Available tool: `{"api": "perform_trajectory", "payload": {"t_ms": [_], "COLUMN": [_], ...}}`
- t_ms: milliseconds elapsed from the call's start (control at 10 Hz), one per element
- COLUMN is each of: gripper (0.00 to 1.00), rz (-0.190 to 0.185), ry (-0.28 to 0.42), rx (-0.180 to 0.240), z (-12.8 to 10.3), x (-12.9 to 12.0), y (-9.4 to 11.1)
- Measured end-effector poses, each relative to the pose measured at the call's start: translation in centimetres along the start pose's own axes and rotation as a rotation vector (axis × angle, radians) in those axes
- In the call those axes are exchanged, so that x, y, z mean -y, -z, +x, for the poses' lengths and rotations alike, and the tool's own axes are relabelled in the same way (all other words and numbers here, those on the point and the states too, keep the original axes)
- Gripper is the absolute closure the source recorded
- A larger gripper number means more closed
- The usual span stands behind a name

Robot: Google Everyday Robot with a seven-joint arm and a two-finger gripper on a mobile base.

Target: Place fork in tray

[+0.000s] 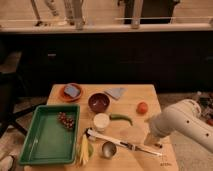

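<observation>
- The fork lies flat on the wooden table near its front right corner. It is well apart from the green tray at the left.
- One end of the fork sits close to the dark tip of the white-handled utensil.
- Thin metal lying flat on wood gives the fingers little to bite. A close made too high would likely slip off and skid the fork.
- The fork is near the table's front edge, so a sideways nudge could push it over.
- The white-handled utensil and the small metal cup lie just to the left. A grasp aimed that way could catch the wrong utensil or knock the cup.
- The route to the tray passes over the metal cup and the white cup, which a low carry might strike. Grapes already sit in the tray's far right corner.
- The white arm reaches in from the right, sloping down and leftward.
- The gripper points down well above the fork; they do not touch.
- Its fingers are spread apart and grasp nothing.
</observation>
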Motion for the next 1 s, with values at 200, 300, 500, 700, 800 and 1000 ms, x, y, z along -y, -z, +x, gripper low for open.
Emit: {"api": "perform_trajectory", "payload": {"t_ms": [200,300,500,700,800,1000], "gripper": [0.31,0.31,0.31,0.31,0.31,0.31], "rz": [0.002,0.008,0.021,0.042,0.051,0.049], "ry": [-0.001,0.003,-0.003,-0.034,-0.047,-0.067], "rx": [0.001,0.008,0.020,0.041,0.054,0.082], "z": [0.0,-0.2,-0.3,0.3,0.6,1.0], "x": [0.0,-0.1,-1.4,-2.9,-3.6,-4.4], "y": [0.1,0.5,1.4,0.5,-0.3,-1.6]}}
